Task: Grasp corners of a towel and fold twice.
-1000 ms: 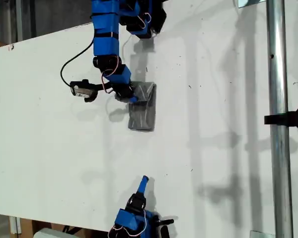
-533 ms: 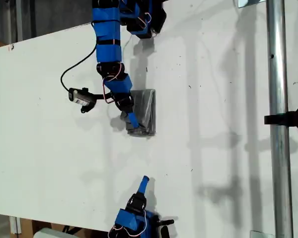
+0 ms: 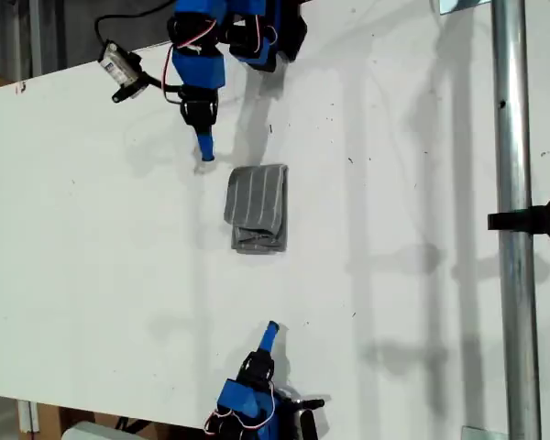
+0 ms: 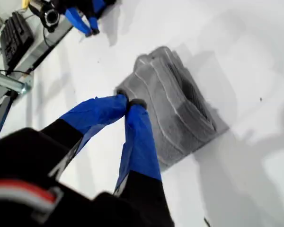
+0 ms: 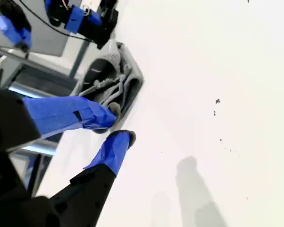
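The towel (image 3: pixel 257 207) lies on the white table (image 3: pixel 403 275) as a small grey folded rectangle with white pinstripes, its layered edges bunched at the end facing the exterior view's bottom. My first gripper (image 3: pixel 204 154) hangs shut and empty just off the towel's upper-left corner in the exterior view. The first wrist view shows its blue tips (image 4: pixel 128 101) touching, with the towel (image 4: pixel 175 113) beyond them. My second gripper (image 3: pixel 270 328) rests near the table's bottom edge in the exterior view, well short of the towel. Its tips (image 5: pixel 120 124) stand slightly apart, holding nothing, and the towel (image 5: pixel 111 78) lies farther off.
A metal pole (image 3: pixel 511 220) with a black clamp (image 3: pixel 543 218) runs down the exterior view's right. The first arm's camera (image 3: pixel 119 66) hangs on its cable at the exterior view's top left. A keyboard (image 4: pixel 14 35) sits past the table edge.
The first arm has let go of the towel and pulled back toward the exterior view's top. The towel now lies flat and folded. The second arm has barely moved.
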You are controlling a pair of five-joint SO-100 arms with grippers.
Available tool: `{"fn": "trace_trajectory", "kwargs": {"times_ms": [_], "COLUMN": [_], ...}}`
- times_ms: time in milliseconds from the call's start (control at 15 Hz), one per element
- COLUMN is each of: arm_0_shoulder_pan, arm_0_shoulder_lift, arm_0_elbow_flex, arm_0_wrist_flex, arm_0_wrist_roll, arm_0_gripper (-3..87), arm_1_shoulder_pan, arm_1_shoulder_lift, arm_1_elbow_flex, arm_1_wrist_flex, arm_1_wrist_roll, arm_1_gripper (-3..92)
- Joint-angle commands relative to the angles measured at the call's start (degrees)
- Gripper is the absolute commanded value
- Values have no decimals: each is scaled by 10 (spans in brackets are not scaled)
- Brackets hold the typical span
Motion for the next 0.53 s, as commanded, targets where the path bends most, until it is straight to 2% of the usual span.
{"fn": "trace_trajectory", "kwargs": {"times_ms": [0,133,267,333,400,467], "arm_0_shoulder_pan": [7,11,-6,-28,-28,6], "arm_0_shoulder_lift": [4,4,4,3,3,3], "arm_0_elbow_flex": [13,14,14,14,14,14], "arm_0_wrist_flex": [-15,4,101,122,122,122], "arm_0_wrist_roll": [-13,-11,-115,-127,-30,44], "arm_0_gripper": [53,35,35,34,36,35], "arm_1_shoulder_pan": [-4,-4,11,18,34,33], "arm_1_shoulder_lift": [206,200,204,199,205,204], "arm_1_elbow_flex": [43,76,143,170,167,169], "arm_1_wrist_flex": [180,221,241,266,330,355], "arm_1_wrist_roll": [28,51,102,185,198,226], "arm_1_gripper": [-2,-2,-2,-2,-2,93]}}
